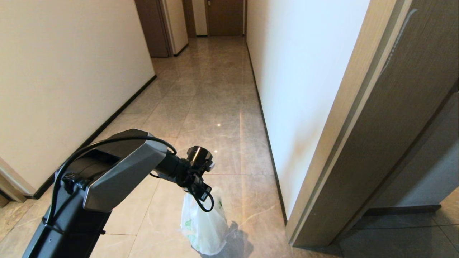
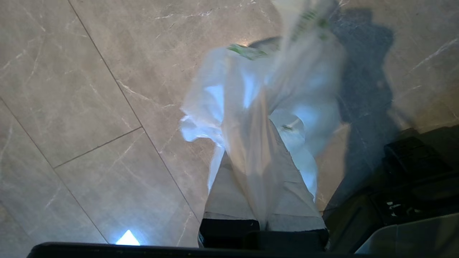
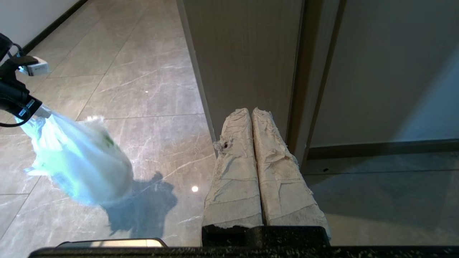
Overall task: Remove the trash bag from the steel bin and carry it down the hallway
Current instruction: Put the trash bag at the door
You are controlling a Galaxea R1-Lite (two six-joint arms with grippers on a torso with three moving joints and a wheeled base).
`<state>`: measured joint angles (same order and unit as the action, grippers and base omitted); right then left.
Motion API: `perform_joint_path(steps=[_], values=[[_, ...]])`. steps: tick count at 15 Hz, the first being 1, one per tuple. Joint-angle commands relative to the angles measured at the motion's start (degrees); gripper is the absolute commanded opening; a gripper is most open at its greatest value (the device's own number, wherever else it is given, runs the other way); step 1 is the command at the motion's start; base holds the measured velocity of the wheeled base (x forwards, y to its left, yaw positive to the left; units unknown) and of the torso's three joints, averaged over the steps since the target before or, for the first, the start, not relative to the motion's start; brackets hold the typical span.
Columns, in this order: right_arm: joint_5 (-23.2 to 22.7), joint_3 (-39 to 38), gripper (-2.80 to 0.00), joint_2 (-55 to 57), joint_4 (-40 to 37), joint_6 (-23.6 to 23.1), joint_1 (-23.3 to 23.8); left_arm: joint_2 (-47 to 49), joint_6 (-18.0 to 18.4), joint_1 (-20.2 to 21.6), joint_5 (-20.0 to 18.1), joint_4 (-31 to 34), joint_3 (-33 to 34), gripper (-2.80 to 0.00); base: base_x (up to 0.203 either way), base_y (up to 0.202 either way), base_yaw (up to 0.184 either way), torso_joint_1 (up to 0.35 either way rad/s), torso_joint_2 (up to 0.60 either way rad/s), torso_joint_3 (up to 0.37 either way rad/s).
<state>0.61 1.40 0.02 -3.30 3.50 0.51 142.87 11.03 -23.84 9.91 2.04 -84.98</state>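
The trash bag (image 1: pixel 204 225), thin white plastic with green print, hangs just above the hallway floor (image 1: pixel 215 89). My left gripper (image 1: pixel 200 188) is shut on its gathered top. In the left wrist view the bag (image 2: pixel 265 82) runs up between the taped fingers (image 2: pixel 229 193) of the left gripper (image 2: pixel 251 143) and sways blurred below them. The right wrist view shows the bag (image 3: pixel 82 161) hanging from the left gripper (image 3: pixel 25 111), with its shadow on the tiles. My right gripper (image 3: pixel 251 111) is shut with nothing in it, low beside a door frame. The steel bin is out of view.
A brown door frame and open door (image 1: pixel 358 143) stand close on the right. Cream walls with black baseboards (image 1: pixel 118 111) line both sides. Brown doors (image 1: pixel 226 18) close the far end of the corridor. The robot's dark base (image 2: pixel 412 186) is close beside the bag.
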Motion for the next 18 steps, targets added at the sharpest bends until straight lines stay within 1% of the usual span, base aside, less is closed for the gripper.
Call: perform_joint_path(steps=[1, 3, 4, 5, 6, 12, 16, 18], values=[[0.0, 0.0, -2.80, -0.1, 0.0, 0.0, 0.0, 0.5, 0.2, -0.3, 0.2, 0.0, -0.3, -2.80, 0.000, 0.000, 0.000, 0.000, 0.00, 0.000], [0.0, 0.0, -2.80, -0.1, 0.0, 0.0, 0.0, 2.2, 5.0, -0.8, 7.0, 0.1, -1.7, -2.80, 0.000, 0.000, 0.000, 0.000, 0.00, 0.000], [0.0, 0.0, -2.80, -0.1, 0.0, 0.0, 0.0, 2.6, 5.4, -1.0, 8.0, 0.2, -2.2, -2.80, 0.000, 0.000, 0.000, 0.000, 0.00, 0.000], [0.0, 0.0, -2.80, -0.1, 0.0, 0.0, 0.0, 3.6, 5.9, -1.3, 9.9, 0.3, -3.7, -2.80, 0.000, 0.000, 0.000, 0.000, 0.00, 0.000], [0.0, 0.0, -2.80, -0.1, 0.0, 0.0, 0.0, 3.7, 5.9, -1.4, 10.0, 0.2, -3.9, 0.00, 0.000, 0.000, 0.000, 0.000, 0.00, 0.000], [0.0, 0.0, -2.80, -0.1, 0.0, 0.0, 0.0, 3.9, 5.9, -1.8, 10.0, 0.1, -4.4, 0.00, 0.000, 0.000, 0.000, 0.000, 0.00, 0.000], [0.0, 0.0, -2.80, -0.1, 0.0, 0.0, 0.0, 1.8, 4.4, -2.0, 9.3, -0.4, -3.6, 0.00, 0.000, 0.000, 0.000, 0.000, 0.00, 0.000], [0.0, 0.0, -2.80, -0.1, 0.0, 0.0, 0.0, -0.9, 2.4, -1.9, 8.8, -1.0, -2.6, 0.00, 0.000, 0.000, 0.000, 0.000, 0.00, 0.000]])
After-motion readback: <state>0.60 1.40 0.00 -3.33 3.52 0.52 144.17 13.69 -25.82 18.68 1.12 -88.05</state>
